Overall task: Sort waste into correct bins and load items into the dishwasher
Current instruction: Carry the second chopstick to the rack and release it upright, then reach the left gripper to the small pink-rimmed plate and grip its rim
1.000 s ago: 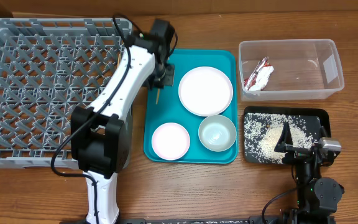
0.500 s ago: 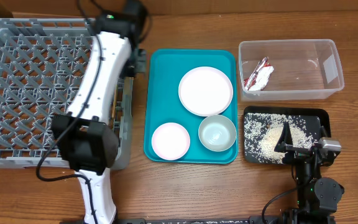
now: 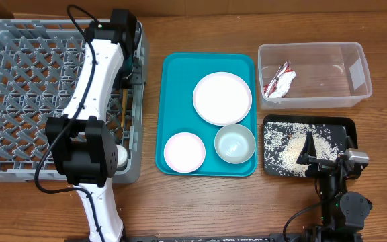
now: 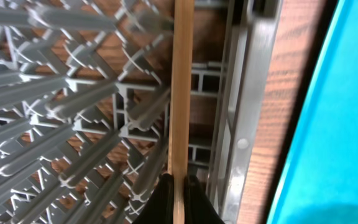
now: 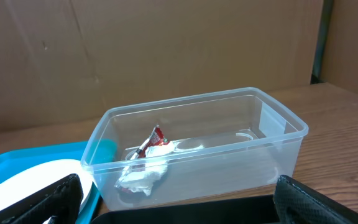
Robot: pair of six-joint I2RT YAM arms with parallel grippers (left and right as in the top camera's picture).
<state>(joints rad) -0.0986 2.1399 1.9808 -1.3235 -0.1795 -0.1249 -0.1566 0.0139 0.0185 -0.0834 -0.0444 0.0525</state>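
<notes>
- Grey plastic dish rack [image 3: 25,87] occupies the left side of the wooden table [image 3: 200,208]. The teal tray [image 3: 180,94] sits just beside its right wall.
- The left gripper [image 4: 179,190] is positioned over the rack's right edge, near the far corner. Its fingers are closed narrow on a wooden chopstick [image 4: 181,93].
- In the left wrist view the chopstick runs straight out from the fingers, over the lattice pegs and parallel to the rack's right wall. Whether a second stick lies behind it cannot be determined from this view.
- A small white cup [image 3: 118,156] sits in the rack's near right corner, beside the arm.
- The teal tray carries the round white plate [image 3: 222,98] at its far right. Two white bowls stand along its near edge, the left bowl [image 3: 184,150] and the right bowl [image 3: 234,144]; the right bowl touches the plate's rim or nearly so.
- The clear tub [image 3: 328,47] stands at the far right. It contains the red snack wrapper [image 3: 279,82] and the white tissue [image 5: 140,177], both against its left end.
- The black tray [image 3: 338,131] lies nearer than the tub, just beside it. The rice grains [image 3: 291,144] are spread over its left and middle areas.
- The right gripper [image 3: 309,151] hangs over the black tray. Its fingers [image 5: 42,202] are spread wide and hold nothing.
</notes>
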